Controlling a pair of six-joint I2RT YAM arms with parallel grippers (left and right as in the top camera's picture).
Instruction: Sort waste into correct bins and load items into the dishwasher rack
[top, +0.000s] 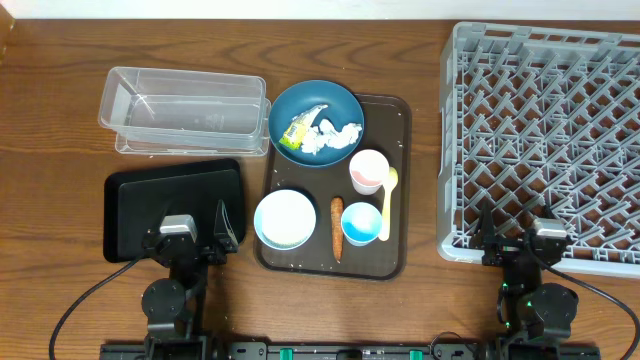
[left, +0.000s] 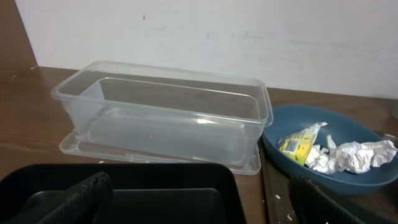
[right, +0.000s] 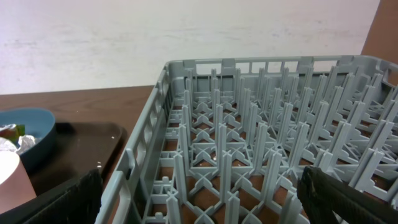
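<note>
Left gripper (top: 198, 232) wide, empty, over black tray (top: 130, 205); right gripper (top: 512, 236) wide, over rack (top: 545, 140) edge.

Yellow wrapper (top: 298, 131) and crumpled tissue (top: 334, 137) lie on the blue plate (top: 345, 102).

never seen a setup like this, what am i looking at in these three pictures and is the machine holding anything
Two small robot arms sit at the near edge of a wooden table. The top picture looks down from above. The other two come from cameras on each arm's wrist, with the dark fingers at the bottom corners.

The left gripper hangs over a black tray, facing a clear tub. The right gripper is at the edge of a grey rack.

Between them lies a brown tray with a blue plate of wrapper and tissue, a white bowl, two cups, a spoon and a carrot piece.

Both grippers are open and hold nothing.
</note>
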